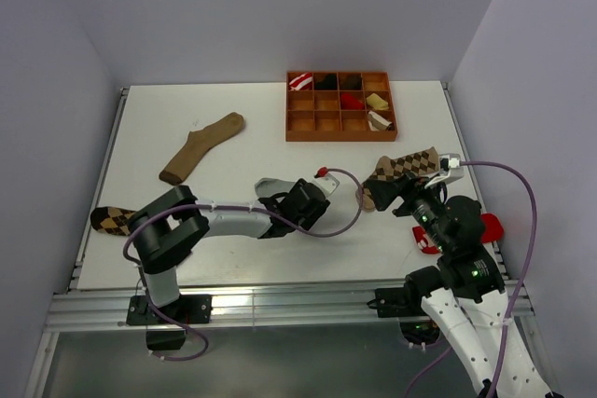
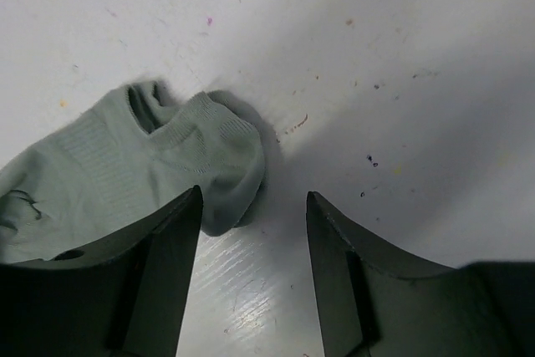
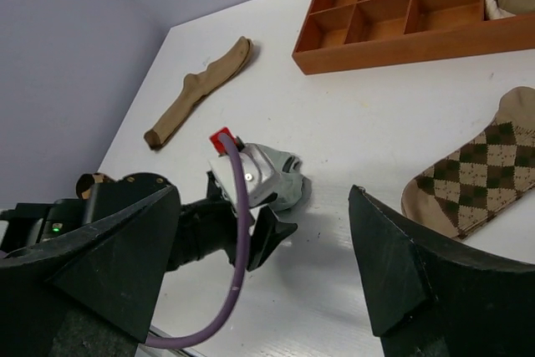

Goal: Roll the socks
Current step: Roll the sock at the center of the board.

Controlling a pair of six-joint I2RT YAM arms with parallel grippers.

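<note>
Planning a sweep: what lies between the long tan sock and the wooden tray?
Only bare table, from tan sock to tray, shown in the top view.

Black-and-silver left arm [image 1: 233,223] and right arm [image 1: 464,316]
Purple cables [image 1: 534,221] trail from each; dark wedge-shaped fingers [image 2: 159,282]; a red cap [image 1: 323,172] near the left wrist.

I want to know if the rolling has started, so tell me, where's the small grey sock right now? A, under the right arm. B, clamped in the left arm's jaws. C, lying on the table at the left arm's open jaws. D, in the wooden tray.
C: the grey sock lies on the table, and the left gripper stands over its end with its jaws apart and nothing clamped between them.
</note>
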